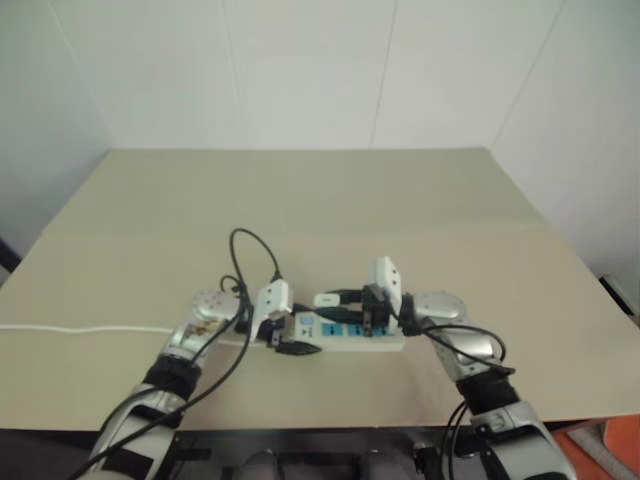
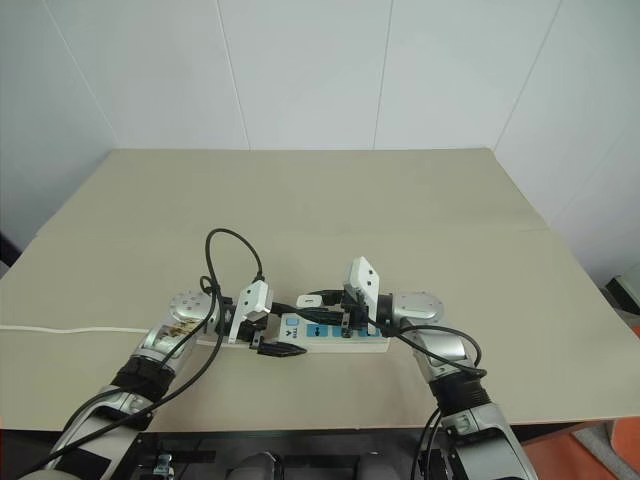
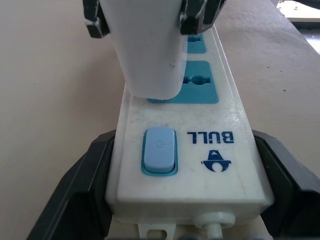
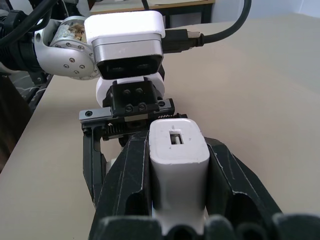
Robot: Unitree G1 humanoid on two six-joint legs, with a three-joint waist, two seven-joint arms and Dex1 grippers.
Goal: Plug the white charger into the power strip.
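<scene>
Near the front edge of the beige table (image 1: 400, 190), roughly midway along it, the power strip (image 1: 345, 338) lies flat with its length parallel to that edge. Left gripper (image 2: 262, 336): its two black fingers (image 3: 75, 190) are clamped on the switch end of the strip, one on each long side, as the left wrist view shows; the pale blue switch (image 3: 159, 150) and a dark blue printed logo sit between them. Right gripper (image 1: 342, 302): its black fingers (image 4: 125, 185) pinch the white charger (image 4: 176, 162) by its flanks, a small slot visible in the charger's exposed end face. The charger stands over the blue socket panel (image 3: 199, 85) nearest the switch, its lower end meeting the strip's top face; whether the prongs are fully seated cannot be told. The two grippers face each other along the strip, close together. A thin white cord (image 1: 80, 328) runs from the strip toward the table's left edge. Beyond, the tabletop extends to white wall panels (image 2: 300, 70).
</scene>
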